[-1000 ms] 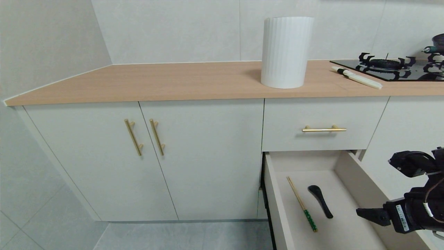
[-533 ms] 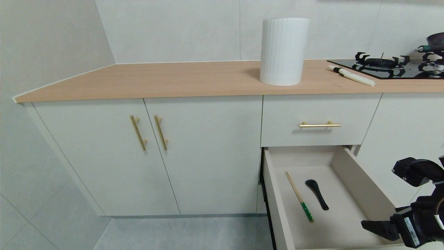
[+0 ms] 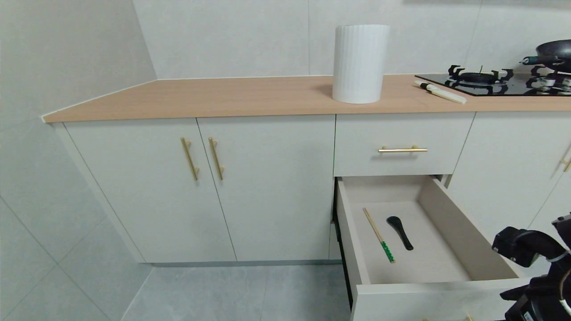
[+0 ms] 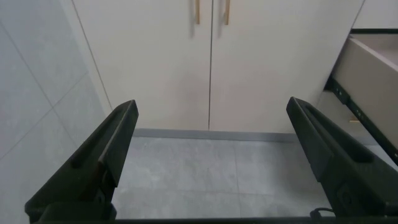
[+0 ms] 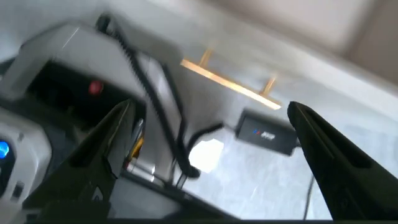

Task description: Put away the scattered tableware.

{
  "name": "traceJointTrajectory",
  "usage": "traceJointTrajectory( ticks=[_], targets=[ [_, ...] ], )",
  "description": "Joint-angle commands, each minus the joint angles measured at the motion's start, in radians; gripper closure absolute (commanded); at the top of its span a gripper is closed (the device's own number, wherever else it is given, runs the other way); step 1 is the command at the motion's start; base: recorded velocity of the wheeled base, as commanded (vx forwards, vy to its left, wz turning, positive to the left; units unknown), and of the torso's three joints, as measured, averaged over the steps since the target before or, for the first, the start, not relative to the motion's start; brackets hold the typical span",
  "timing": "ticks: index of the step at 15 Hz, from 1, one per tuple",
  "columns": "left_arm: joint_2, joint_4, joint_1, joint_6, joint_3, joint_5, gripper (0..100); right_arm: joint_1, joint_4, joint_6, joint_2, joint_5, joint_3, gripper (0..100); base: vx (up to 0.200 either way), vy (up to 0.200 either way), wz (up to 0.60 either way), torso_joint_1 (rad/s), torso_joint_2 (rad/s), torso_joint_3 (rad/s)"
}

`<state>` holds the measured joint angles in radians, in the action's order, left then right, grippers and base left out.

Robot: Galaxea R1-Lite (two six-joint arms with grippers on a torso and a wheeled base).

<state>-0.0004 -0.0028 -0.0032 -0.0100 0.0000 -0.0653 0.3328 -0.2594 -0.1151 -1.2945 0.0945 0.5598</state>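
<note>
Open drawer held tableware.
Chopsticks lay beside the spoon inside it; left claw and right claw gaped apart, empty.

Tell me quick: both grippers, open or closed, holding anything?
Left gripper: open, holding nothing.
Right gripper: open, holding nothing.

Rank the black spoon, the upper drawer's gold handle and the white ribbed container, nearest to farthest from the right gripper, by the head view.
1. Black spoon, in the open drawer beside the right gripper.
2. Gold handle, on the closed drawer above.
3. White ribbed container, on the countertop, farthest back.
</note>
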Motion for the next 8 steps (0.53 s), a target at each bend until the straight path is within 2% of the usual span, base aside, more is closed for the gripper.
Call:
traceJointTrajectory(
  ticks=[1,5,8],
  targets=[
    [0.0,-0.002,0.0,-0.001,0.0,-0.001,0,0.003,-0.006,-0.015,-0.1,0.022,-0.02,0,0.0,0.0,0.0,0.0,0.0,0.0],
    [0.0,0.0,0.0,-0.001,0.0,-0.001,0,0.003,0.005,0.012,-0.238,-0.001,0.005,0,0.0,0.0,0.0,0.0,0.0,0.0],
    [0.0,-0.002,0.0,-0.001,0.0,-0.001,0,0.015,0.003,0.196,-0.324,-0.079,0.078,0,0.0,0.0,0.0,0.0,0.0,0.0]
  ],
)
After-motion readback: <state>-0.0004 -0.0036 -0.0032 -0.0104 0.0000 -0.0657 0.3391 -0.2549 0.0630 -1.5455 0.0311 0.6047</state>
